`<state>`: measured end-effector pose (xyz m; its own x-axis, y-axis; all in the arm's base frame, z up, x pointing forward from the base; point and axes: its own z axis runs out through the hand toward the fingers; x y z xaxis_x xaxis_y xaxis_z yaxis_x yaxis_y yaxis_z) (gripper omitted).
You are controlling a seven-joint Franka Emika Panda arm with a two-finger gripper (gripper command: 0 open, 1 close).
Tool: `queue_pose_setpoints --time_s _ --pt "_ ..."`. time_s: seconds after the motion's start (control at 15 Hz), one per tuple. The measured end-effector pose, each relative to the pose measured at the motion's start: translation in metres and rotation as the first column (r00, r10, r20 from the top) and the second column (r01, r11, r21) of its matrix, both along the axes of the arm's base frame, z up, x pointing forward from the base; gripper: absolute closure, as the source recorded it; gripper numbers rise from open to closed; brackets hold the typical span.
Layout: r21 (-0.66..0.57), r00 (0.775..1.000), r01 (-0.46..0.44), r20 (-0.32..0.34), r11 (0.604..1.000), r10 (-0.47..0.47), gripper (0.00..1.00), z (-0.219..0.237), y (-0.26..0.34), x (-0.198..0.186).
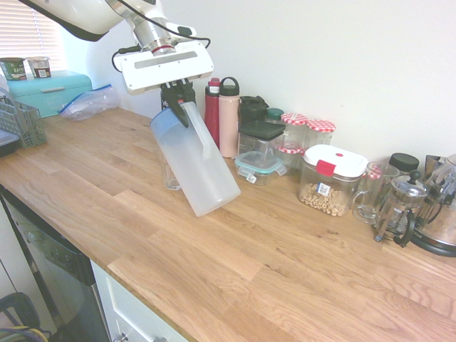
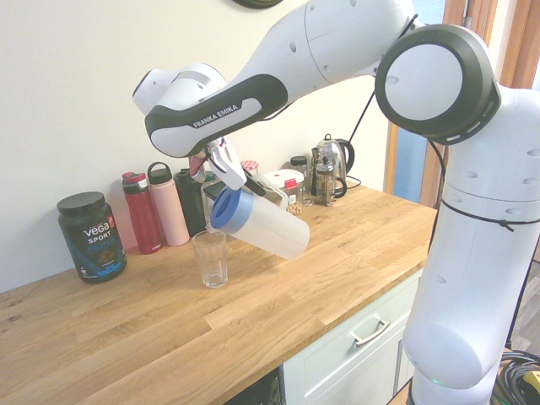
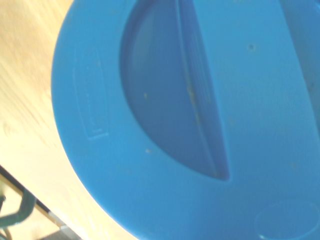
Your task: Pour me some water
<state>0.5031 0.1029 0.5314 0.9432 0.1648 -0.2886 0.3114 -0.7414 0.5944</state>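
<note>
Now the pouring step looks under way: the pincer (image 1: 179, 107) is pinching the handle of the pitcher (image 1: 194, 164), which hangs tilted above the worktop (image 1: 235, 263), blue lid (image 2: 229, 211) highest and just above the empty glass (image 2: 209, 258). No water shows in the glass. Next, more tilt seems needed, keeping the spout over the glass's mouth.

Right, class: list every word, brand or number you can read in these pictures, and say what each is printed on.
"FRANKA EMIKA": on the robot arm's black band.
"Vega SPORT": on the dark tub by the wall.
Small label on the cereal container: too small to read.
Embossed mark on the blue lid: too blurred to read.
</note>
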Motion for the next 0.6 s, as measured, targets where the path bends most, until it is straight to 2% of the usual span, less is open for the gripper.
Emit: queue_pose_setpoints --time_s 0.6 --pt "-0.033 1.0 -0.015 -0.018 0.999 0.015 1.0 -0.0067 0.0007 -0.0075"
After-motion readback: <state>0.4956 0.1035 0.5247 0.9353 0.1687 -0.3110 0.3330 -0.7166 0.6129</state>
